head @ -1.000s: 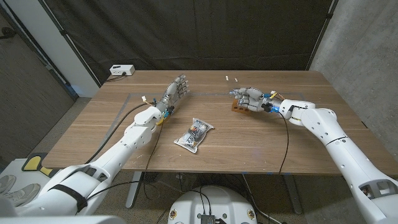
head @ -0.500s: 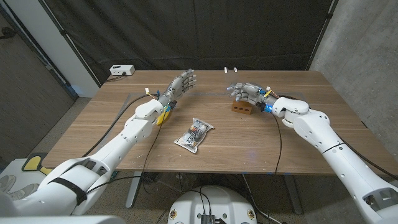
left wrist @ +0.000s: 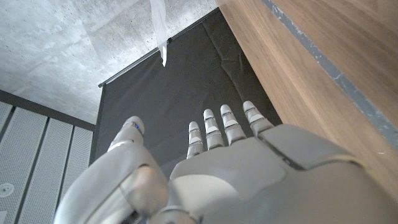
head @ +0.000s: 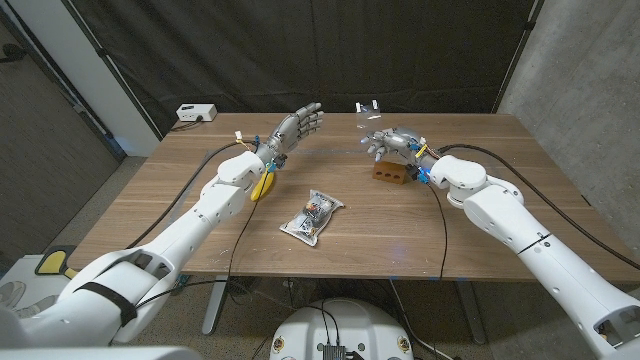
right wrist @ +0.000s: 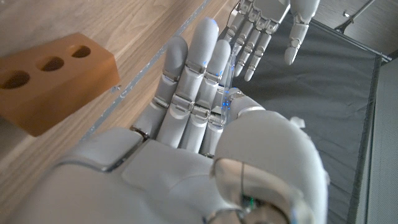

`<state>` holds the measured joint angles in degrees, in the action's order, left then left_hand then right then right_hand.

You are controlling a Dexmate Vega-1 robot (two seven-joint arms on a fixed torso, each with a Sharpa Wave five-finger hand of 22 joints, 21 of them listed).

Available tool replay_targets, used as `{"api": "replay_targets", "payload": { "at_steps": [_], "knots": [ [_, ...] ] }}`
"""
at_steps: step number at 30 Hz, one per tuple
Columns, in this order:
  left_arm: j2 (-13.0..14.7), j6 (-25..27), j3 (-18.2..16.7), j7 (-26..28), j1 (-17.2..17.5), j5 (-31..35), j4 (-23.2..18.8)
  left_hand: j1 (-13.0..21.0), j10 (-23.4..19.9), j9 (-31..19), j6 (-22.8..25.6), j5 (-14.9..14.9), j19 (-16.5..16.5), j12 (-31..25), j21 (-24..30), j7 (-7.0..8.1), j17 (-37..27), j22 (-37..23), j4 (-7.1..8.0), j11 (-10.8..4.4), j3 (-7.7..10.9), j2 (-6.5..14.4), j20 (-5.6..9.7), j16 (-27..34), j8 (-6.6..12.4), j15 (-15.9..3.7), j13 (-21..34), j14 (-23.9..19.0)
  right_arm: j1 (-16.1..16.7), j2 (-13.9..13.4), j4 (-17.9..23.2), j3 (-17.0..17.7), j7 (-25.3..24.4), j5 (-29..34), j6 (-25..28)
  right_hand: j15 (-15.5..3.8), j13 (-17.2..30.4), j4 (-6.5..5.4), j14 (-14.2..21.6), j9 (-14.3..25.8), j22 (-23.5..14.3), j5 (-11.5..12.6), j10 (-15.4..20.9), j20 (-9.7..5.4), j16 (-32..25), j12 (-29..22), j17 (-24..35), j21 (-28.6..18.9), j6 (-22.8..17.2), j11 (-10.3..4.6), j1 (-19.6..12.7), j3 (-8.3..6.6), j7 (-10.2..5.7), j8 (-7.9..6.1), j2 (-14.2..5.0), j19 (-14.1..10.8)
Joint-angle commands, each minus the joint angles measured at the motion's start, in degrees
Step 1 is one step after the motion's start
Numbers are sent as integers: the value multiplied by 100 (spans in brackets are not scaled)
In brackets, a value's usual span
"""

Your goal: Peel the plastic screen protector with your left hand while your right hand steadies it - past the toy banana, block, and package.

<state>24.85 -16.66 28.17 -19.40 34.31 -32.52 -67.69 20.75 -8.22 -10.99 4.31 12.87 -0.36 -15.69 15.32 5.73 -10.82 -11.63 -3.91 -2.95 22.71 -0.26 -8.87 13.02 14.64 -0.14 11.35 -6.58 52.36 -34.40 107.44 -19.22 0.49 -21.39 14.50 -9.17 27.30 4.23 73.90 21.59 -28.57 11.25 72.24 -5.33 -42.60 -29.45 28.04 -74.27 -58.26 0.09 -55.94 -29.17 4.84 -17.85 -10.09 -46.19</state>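
Note:
My right hand [head: 393, 144] hovers above the table's far side and pinches the clear plastic screen protector [head: 366, 106], whose white tabs stick up beyond the fingers. In the right wrist view the protector [right wrist: 228, 67] shows edge-on between thumb and fingers [right wrist: 193, 68]. My left hand [head: 297, 127] is raised with fingers spread and holds nothing, a short gap from the film. The left wrist view shows the protector [left wrist: 160, 28] beyond my left hand [left wrist: 211, 168]. The toy banana [head: 262, 186] lies under my left forearm. Just below my right hand sits the brown block [head: 390, 173], and the package [head: 312, 216] lies mid-table.
A white box [head: 195, 113] sits at the table's [head: 520, 240] far left corner. A black curtain hangs behind the table. The block [right wrist: 53, 81] and my left hand [right wrist: 267, 25] also appear in the right wrist view.
The left arm has risen. The right hand stayed near the block with the protector, and the left hand came up off the table towards it.

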Motion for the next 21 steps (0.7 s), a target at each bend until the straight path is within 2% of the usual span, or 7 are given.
{"api": "replay_targets", "payload": {
  "at_steps": [1, 6, 10, 12, 15, 16, 21],
  "knots": [
    [150, -294, 26, 421, 72, 535, -446, 276, 39, -30, 94, 3, 22, 55, 22, 102, -10, -27, -175, -45, 59, -23, -74, -64, 23, -67, 41, 74, -13, -537, 588, -616, -506, 961, -70, -217, 37, -68, -279, 4, 56, 30, 94, -733, -2, 24, 17, -16, -71, 54, 45, -7, -8, -10, 11, 93],
    [208, -332, 13, 649, 110, 733, -671, 677, 111, -59, 366, 0, 15, 112, 25, 297, -19, -45, -388, -117, 169, 0, -111, -127, 121, -59, 78, 204, -62, -683, 666, -792, -507, 1300, -73, -238, 78, -116, -364, 9, 122, 27, 38, -720, 20, 44, 54, 16, -60, 28, 91, 3, -63, -6, 13, 258],
    [238, -362, 23, 731, 107, 858, -795, 1058, 109, -96, 644, -6, 57, 130, 47, 356, -23, -58, -540, -155, 278, 33, -104, -133, 245, -81, 113, 220, -84, -735, 730, -882, -524, 1488, -28, -250, 78, -145, -401, 15, 145, 25, 46, -720, 44, 55, 56, 6, -58, 23, 115, 7, -115, -11, 11, 319],
    [247, -356, 35, 712, 93, 876, -837, 1218, 97, -119, 821, -19, 57, 134, 49, 280, -24, -61, -579, -155, 314, 27, -113, -137, 330, -66, 128, 229, -96, -762, 802, -934, -560, 1623, 61, -253, 81, -155, -394, 8, 142, 23, 35, -719, 48, 62, 51, -10, -58, 12, 125, 10, -121, -8, 13, 330],
    [241, -368, 55, 637, 63, 863, -857, 1448, 78, -158, 1099, -38, 87, 142, 65, 246, -27, -67, -610, -191, 355, -2, -95, -141, 472, -113, 150, 244, -99, -792, 848, -982, -566, 1751, 62, -261, 98, -172, -397, 5, 166, 21, 28, -716, 53, 66, 63, -9, -56, 4, 139, 10, -131, -9, 14, 398],
    [244, -364, 61, 625, 56, 868, -870, 1586, 56, -180, 1207, -47, 99, 143, 72, 165, -27, -70, -620, -231, 383, -11, -91, -141, 537, -123, 161, 244, -97, -801, 863, -996, -574, 1796, 59, -264, 94, -177, -400, 5, 172, 21, 36, -716, 53, 70, 72, -12, -58, -4, 142, 7, -131, -11, 14, 417],
    [218, -369, 79, 612, 28, 883, -894, 1833, 46, -214, 1351, -57, 145, 154, 94, 142, -26, -74, -639, -241, 435, -18, -75, -150, 633, -112, 178, 275, -60, -858, 937, -1062, -673, 2092, 0, -269, 105, -194, -404, 3, 201, 20, 41, -716, 63, 75, 84, -22, -60, -13, 156, 4, -152, -16, 16, 469]
  ]
}}
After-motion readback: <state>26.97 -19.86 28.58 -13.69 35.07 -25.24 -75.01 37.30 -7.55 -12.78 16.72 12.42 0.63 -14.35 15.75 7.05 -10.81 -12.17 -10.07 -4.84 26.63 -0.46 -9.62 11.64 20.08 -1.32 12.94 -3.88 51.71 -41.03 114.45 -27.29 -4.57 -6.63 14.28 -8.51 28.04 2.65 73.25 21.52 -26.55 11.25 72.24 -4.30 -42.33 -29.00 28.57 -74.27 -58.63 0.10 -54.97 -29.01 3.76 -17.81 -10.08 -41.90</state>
